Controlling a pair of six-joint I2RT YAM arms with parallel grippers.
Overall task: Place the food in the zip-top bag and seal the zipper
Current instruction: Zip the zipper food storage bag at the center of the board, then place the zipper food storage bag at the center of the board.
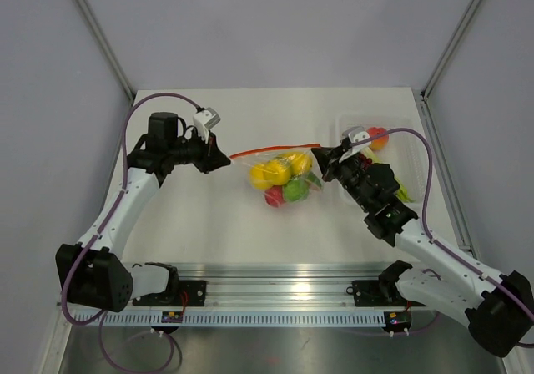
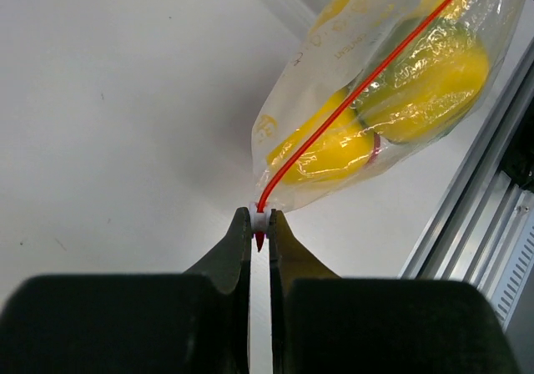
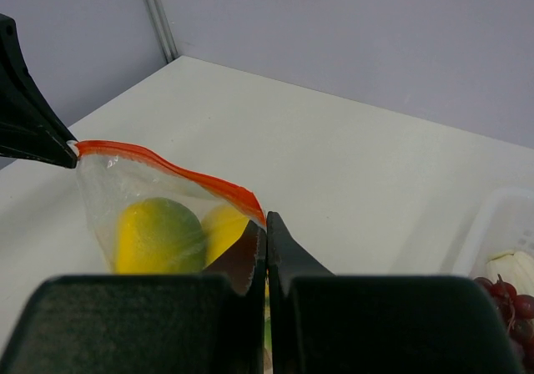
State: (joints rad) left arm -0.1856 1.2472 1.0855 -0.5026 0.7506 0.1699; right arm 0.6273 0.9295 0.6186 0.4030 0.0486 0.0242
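clear zip-top bag (image 2: 284, 115), red-orange zipper (image 2: 359, 94), yellow, green, red food (image 2: 434, 90) inside

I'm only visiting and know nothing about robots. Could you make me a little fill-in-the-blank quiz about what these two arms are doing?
The left pincer and right pincer are each ____ on an end of the zipper.
The yellow lemons sit ____ the zip-top bag.
The grapes lie in the white ____.
Missing words: shut; inside; tray.
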